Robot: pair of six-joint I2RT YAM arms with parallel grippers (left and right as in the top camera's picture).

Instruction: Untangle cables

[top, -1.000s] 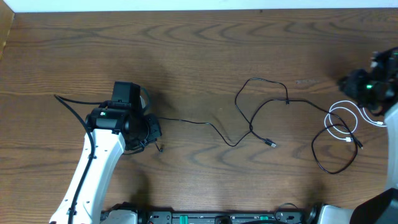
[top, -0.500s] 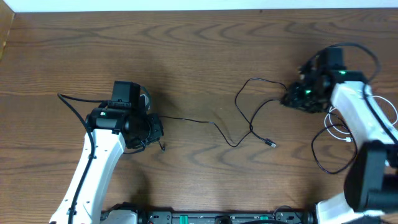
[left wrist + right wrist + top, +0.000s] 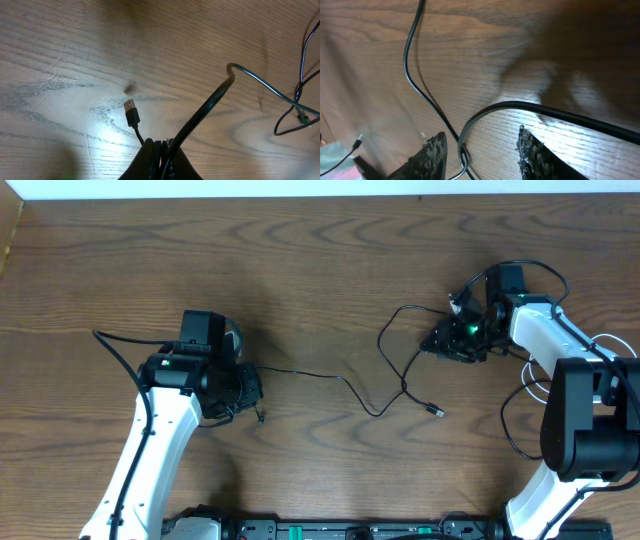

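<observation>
L gripper (image 3: 161, 150), low centre in wrist view, is clamped on the black cable (image 3: 345, 383), which runs across mid-table toward the right. R gripper (image 3: 480, 140) has jaws apart w/ cable strand between them.

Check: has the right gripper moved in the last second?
Yes, leftward: the right gripper was far right of the black plug, now directly above it in view.

No readable text, label, brand, number or sign shows in any of the views.
</observation>
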